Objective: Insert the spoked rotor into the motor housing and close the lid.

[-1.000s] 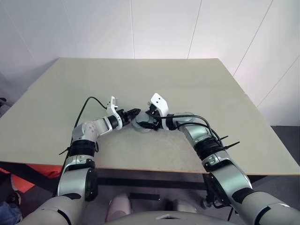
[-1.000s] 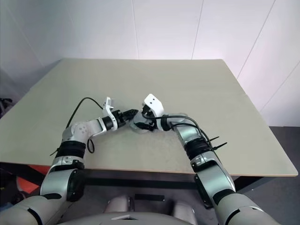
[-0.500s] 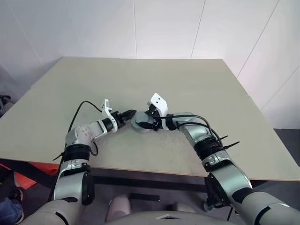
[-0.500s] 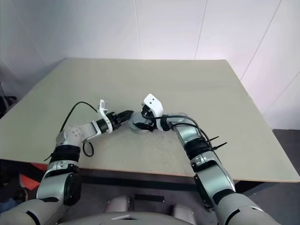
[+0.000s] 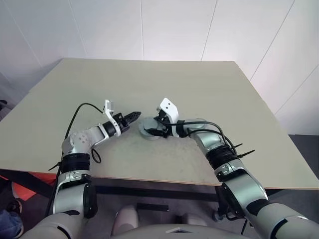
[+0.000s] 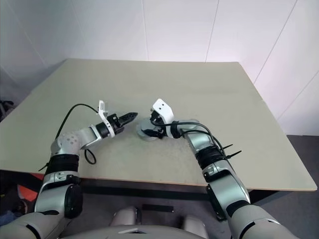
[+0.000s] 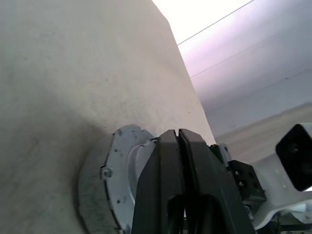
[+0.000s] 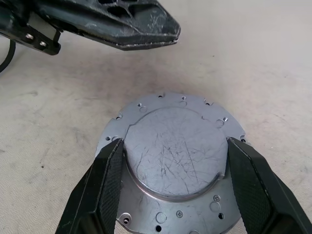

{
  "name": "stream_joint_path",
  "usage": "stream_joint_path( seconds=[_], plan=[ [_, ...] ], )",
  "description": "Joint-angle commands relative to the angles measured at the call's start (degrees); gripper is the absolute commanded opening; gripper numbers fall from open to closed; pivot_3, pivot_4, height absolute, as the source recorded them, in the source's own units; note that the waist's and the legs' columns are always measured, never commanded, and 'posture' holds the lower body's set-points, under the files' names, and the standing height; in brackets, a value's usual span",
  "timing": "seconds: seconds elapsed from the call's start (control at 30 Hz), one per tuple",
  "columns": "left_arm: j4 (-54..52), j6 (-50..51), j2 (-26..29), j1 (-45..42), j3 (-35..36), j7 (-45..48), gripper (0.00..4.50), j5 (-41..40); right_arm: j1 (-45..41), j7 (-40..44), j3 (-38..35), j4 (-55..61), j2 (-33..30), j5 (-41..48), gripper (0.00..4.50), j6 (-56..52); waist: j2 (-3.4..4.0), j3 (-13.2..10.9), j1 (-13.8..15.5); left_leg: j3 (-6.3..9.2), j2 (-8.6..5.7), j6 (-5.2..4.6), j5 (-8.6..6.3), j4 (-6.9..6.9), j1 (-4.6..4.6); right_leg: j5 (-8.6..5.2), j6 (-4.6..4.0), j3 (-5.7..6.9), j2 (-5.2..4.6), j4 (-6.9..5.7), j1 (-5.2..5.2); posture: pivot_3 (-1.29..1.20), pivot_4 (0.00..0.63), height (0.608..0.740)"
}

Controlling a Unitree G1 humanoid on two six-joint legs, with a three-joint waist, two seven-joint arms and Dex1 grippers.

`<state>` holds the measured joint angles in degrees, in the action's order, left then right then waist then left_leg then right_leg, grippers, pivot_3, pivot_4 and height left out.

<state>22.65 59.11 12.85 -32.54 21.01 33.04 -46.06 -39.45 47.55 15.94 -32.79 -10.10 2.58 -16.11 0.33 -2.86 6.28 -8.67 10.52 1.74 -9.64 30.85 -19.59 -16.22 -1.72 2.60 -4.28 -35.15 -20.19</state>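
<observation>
A round silvery-grey metal disc assembly (image 8: 175, 165) lies flat on the pale beige table (image 5: 209, 89), toward the table's near edge and roughly midway across it. Seen through the right wrist camera, it has a wide outer flange dotted with small screw holes and, on top of that, a raised, scratched circular plate with one notch cut into its edge. Whether this top plate is the lid or part of the motor housing cannot be told, since no slots, windings or spokes are visible.

The right gripper (image 8: 173, 180) reaches down to the disc from its right side, its arm angled in from the right. Its two black fingers (image 8: 100, 187) stand wide, one on each side of the raised plate, their inner faces right at the plate's rim above the flange. Whether they actually press the rim or stop just short of it cannot be told.

The left gripper (image 5: 133, 116) hovers just beside the disc on its left, a little above the table and clear of the disc's edge. Its black fingers (image 7: 165, 190) are pressed flat together into a single narrow point with nothing between them, and that point aims across toward the disc. In the right wrist view the same closed, scuffed tip (image 8: 146, 29) hangs beyond the disc's far rim, apart from it.
</observation>
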Motion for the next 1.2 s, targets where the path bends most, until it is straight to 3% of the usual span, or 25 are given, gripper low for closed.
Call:
stream_joint_path(
  seconds=[0.03,0.33,0.73,0.97,1.2],
  plan=[
    [-3.63,1.32,-0.22,-0.95,0.81,0.86,0.05,-2.98,1.18,-2.51,0.35,-4.93,-1.53,-2.88,3.19,-2.04,0.01,-0.02,-0.11,0.0,0.0,0.0,0.0,0.0,-0.01,0.0,0.0,0.0,0.0,0.0,0.0,0.0,0.0,0.74],
    [3.27,1.97,1.09,2.9,-1.65,-4.44,0.05,2.93,1.26,-3.05,0.04,-5.19,-1.54,-2.82,3.19,-2.11,0.14,-0.09,-0.54,-0.01,-0.01,0.0,0.0,-0.06,-0.04,0.03,0.05,0.0,0.0,0.14,0.01,0.0,0.0,0.74],
    [-2.42,1.12,0.41,4.05,0.13,-1.37,0.05,-0.22,0.9,-2.59,-0.09,-4.75,-1.64,-2.6,3.19,-1.92,0.2,-0.22,-0.56,0.0,-0.01,-0.01,-0.01,-0.19,0.23,0.05,0.08,0.07,-0.02,0.44,0.12,0.0,0.0,0.74],
    [-4.34,-3.95,2.94,2.59,5.75,1.46,0.05,-3.69,1.28,-1.88,-0.05,-3.68,-1.64,-2.27,3.19,-2.11,0.13,-0.32,-0.7,-0.03,0.03,0.0,0.0,-0.19,-0.19,0.14,-0.02,0.09,0.0,0.4,-0.04,0.0,0.0,0.74],
    [-2.9,-5.55,6.2,2.26,5.83,1.28,0.05,-2.35,1.99,-1.0,0.19,-3.04,-2.49,-2.41,3.19,-2.69,0.14,-0.32,-0.71,-0.03,0.03,0.0,-0.01,-0.2,-0.16,0.15,-0.02,0.09,0.0,0.39,-0.02,0.0,0.0,0.74]
  ],
)
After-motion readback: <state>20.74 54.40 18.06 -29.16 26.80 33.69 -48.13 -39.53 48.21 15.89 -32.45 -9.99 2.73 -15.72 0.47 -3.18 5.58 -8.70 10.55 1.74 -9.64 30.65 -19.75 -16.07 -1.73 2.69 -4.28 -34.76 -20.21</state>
